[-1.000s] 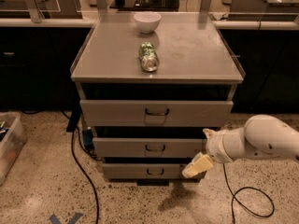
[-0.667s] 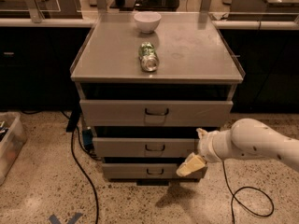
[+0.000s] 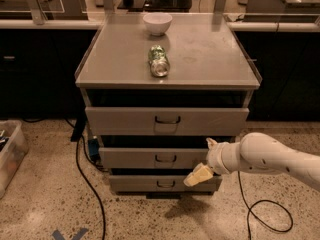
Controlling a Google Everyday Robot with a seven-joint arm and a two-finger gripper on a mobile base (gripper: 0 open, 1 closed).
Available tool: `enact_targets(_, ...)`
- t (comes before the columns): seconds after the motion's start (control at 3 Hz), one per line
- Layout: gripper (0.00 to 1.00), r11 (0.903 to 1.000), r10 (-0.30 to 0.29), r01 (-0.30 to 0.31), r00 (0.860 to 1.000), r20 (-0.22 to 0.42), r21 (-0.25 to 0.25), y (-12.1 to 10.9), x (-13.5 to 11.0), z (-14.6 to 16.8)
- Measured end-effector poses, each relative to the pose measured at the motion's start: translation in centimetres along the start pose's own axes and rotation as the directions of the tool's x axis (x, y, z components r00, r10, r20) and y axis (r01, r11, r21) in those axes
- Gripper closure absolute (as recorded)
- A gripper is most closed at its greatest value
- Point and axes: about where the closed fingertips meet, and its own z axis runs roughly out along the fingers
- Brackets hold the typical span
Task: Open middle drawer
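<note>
The grey metal cabinet [image 3: 167, 59] has three drawers. The middle drawer [image 3: 135, 157] has a flat grey front with a small dark loop handle [image 3: 165, 158] at its centre, and it stands closed. My gripper [image 3: 199, 175] comes in from the right on a white arm [image 3: 265, 156]. It hangs in front of the cabinet's lower right, at the seam between the middle drawer and the bottom drawer [image 3: 145, 183], to the right of and below the handle. It does not touch the handle.
A white bowl [image 3: 157, 23] and a green can [image 3: 159, 61] lying on its side are on the cabinet top. The top drawer [image 3: 125, 120] is above. Black cables [image 3: 87, 179] run on the floor at left and right. A clear bin [image 3: 10, 154] sits at far left.
My arm and gripper have moved left, from beside the cabinet's right edge to in front of the lower right of the drawer fronts. The drawers have not moved.
</note>
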Motion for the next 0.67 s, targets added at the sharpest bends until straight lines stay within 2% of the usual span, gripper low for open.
enact_targets(0.33, 0.00, 0.9998, 0.017, -0.017, 1.000, -0.009, -0.012, -0.3, 1.1, 0.2)
enact_targets(0.67, 0.00, 0.9909, 0.121, -0.121, 0.993, -0.003, -0.058, -1.2, 4.3, 5.6)
